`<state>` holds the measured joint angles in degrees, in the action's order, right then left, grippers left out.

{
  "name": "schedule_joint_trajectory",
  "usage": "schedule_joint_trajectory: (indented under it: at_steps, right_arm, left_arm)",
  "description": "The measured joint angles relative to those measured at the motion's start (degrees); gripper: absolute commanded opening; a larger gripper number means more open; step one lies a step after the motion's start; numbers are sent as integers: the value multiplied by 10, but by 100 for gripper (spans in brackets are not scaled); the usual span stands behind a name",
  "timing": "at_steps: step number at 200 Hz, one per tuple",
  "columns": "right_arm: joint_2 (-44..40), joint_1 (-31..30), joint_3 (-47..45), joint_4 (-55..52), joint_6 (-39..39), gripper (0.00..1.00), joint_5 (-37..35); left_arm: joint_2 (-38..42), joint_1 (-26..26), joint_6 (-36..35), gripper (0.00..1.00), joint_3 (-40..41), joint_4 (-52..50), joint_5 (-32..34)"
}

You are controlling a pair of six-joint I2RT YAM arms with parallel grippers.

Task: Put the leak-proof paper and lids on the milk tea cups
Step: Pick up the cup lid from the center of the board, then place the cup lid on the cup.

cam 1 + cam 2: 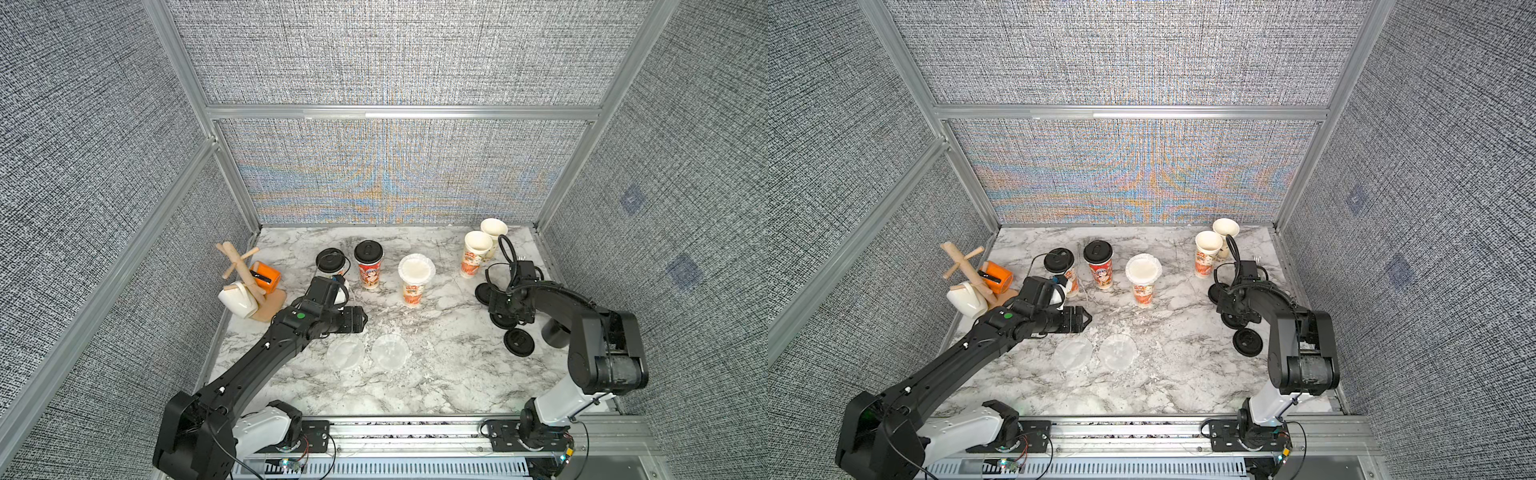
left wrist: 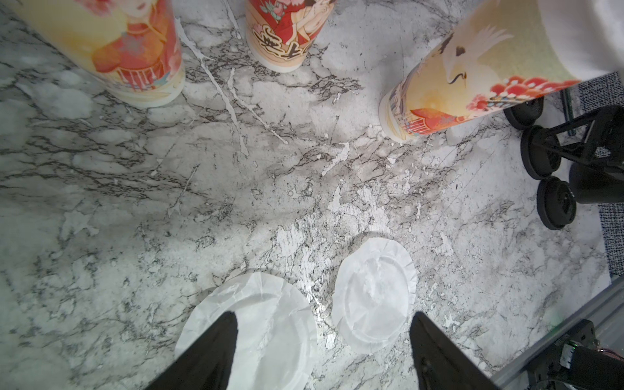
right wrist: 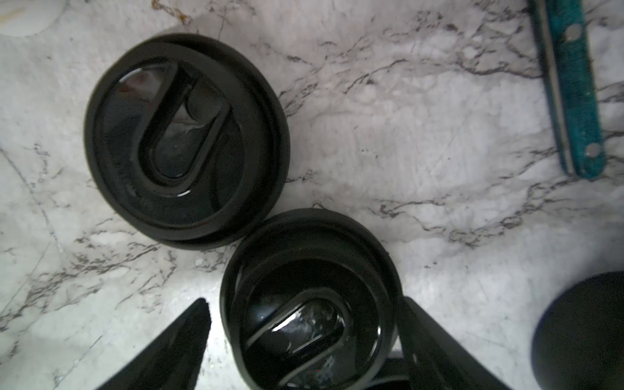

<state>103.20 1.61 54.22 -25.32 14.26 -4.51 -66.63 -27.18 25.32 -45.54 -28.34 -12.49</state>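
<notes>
Two end effectors hang over the grey-veined marble desk [image 1: 436, 374], both with jaws apart and nothing gripped. My landmark is the middle milk tea cup [image 1: 413, 289], a tall tapered cream paper cup with red-orange cartoon print. Its mouth is already covered by a sheet of leak-proof paper [image 1: 417, 266], a thin whitish round disc with a crimped edge.

The left end effector [image 2: 320, 341] hovers low on the robot's side of that cup and to its left. Its black fingers [image 2: 216, 344] spread above two more loose paper discs lying flat on the desk. The first disc [image 2: 270, 314] is partly under one finger, and the second disc [image 2: 373, 293] lies just beside it, not touching.

The right end effector [image 3: 304, 320], to the right of the landmark cup, straddles a round black plastic lid [image 3: 310, 266]. One finger seems to touch its rim; the other stands clear. A second black lid [image 3: 185, 138] lies against it, and a third lid [image 1: 517, 341] sits nearer the robot.

Left of the landmark cup stand two capped cups [image 1: 370, 276], each under a black lid. Right of it and nearer the back wall stand two open cups [image 1: 471, 262], close together. Far to its left are a wooden mug tree [image 1: 272, 303], a white handled mug [image 1: 237, 301] and an orange cup [image 1: 266, 275].
</notes>
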Motion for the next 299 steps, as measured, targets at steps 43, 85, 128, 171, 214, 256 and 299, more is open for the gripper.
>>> schedule_joint_trajectory:
  at_steps: [43,85,128,171,214,256,299]
  right_arm:
    - [5,2,-2,-1,0,81,-3]
    - [5,2,-4,0,-1,73,-3]
    - [-37,0,-5,-17,-2,70,2]
    - [-131,-63,77,-96,-7,67,-1]
    - [-121,-193,313,-214,-20,65,-3]
    - [2,-302,547,-318,-49,65,6]
    - [111,-348,666,-382,-67,64,8]
  left_arm:
    - [3,0,-2,82,0,0,0]
    - [6,0,-5,82,0,0,1]
    - [7,0,-7,82,0,0,1]
    - [7,0,-7,82,0,0,1]
    - [9,0,-7,82,0,0,1]
    - [10,0,-7,82,0,0,1]
    - [13,0,-7,82,0,0,0]
